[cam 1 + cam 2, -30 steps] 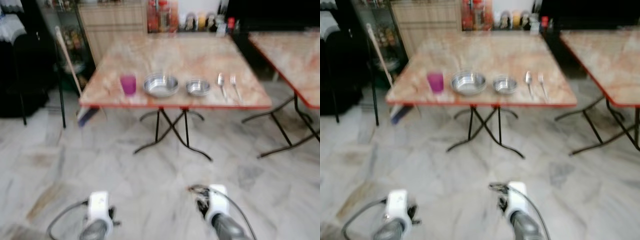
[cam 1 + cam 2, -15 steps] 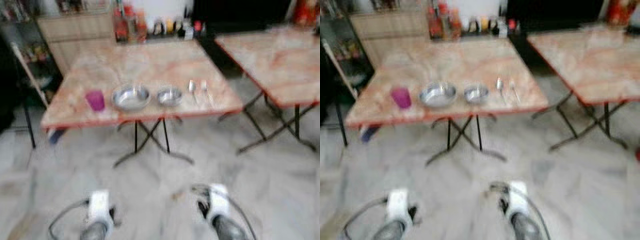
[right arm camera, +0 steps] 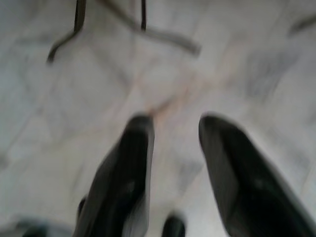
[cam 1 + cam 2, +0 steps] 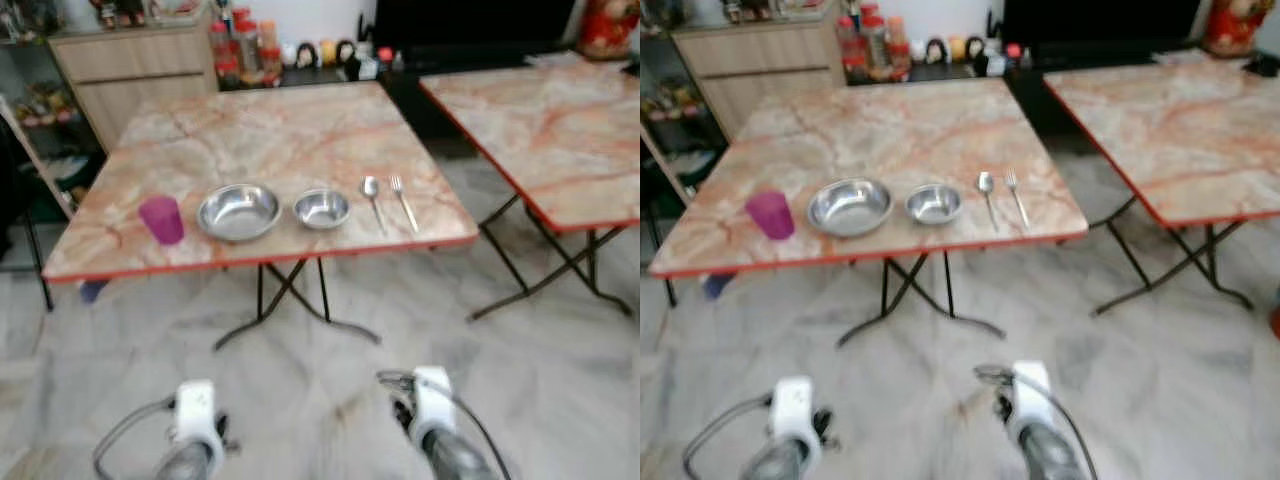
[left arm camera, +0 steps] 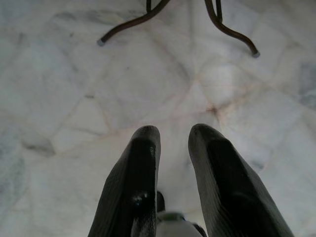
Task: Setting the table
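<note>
Well ahead of end effectors (image 5: pixel 173 136): tableware (image 4: pixel 322 208).

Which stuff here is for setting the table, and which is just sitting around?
For the job: cup, big bowl, small bowl, spoon, fork, table.

Just around: second table, bottles at the back, cabinet.

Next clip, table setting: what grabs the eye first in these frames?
A row along the near edge of the marble-patterned table: purple cup, big steel bowl, small steel bowl, spoon and fork, running from the robot's left to right. A second, similar table stands to the right. Both grippers, left and right, hang open over the pale stone floor, holding nothing.
</note>
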Available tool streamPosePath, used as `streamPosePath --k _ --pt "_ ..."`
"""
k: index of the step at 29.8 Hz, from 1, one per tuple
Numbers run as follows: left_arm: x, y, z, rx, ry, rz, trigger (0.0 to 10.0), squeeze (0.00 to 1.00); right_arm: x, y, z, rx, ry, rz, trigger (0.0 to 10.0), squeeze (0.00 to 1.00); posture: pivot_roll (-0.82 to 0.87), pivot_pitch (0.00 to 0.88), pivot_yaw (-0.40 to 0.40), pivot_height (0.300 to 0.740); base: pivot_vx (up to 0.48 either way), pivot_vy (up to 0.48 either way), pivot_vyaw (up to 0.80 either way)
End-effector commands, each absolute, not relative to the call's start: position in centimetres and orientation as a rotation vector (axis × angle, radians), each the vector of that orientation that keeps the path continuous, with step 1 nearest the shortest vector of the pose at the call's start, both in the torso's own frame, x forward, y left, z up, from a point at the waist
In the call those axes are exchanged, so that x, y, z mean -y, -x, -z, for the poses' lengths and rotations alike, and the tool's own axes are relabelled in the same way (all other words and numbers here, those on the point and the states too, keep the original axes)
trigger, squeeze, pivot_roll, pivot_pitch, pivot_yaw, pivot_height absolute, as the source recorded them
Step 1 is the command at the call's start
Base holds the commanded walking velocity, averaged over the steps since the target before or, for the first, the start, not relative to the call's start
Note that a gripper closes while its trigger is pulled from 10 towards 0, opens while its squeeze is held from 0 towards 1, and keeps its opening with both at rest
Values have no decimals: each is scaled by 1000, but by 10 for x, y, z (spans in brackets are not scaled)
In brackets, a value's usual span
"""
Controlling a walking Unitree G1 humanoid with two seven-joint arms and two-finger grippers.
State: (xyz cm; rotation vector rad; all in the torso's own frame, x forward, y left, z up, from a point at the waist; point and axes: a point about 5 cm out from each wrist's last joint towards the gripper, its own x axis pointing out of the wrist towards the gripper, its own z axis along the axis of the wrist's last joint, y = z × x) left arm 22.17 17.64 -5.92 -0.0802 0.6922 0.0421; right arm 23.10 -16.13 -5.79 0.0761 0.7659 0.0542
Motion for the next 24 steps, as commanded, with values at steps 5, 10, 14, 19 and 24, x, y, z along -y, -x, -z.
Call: streamPosePath --k 5,10,14,19,24 --pt "-192 -220 58 -696 62 -82 10000 0 144 -235 55 -747 -89 -107 10000 0 128 0 0 740 333 0 185" --pt "-192 -221 58 -694 63 -84 10000 0 144 -235 56 -751 -96 -99 10000 0 128 0 1 740 334 0 599" --pt "-193 -222 57 -692 65 -85 10000 0 144 -236 55 -746 -106 -98 10000 0 124 0 1 740 334 0 0" --pt "-191 -223 57 -690 71 -87 10000 0 145 -237 54 -743 -107 -94 10000 0 121 0 -2 740 334 0 0" --pt "-190 -223 57 -688 76 -90 10000 0 146 -237 54 -742 -107 -93 10000 0 121 0 -6 740 331 0 0"
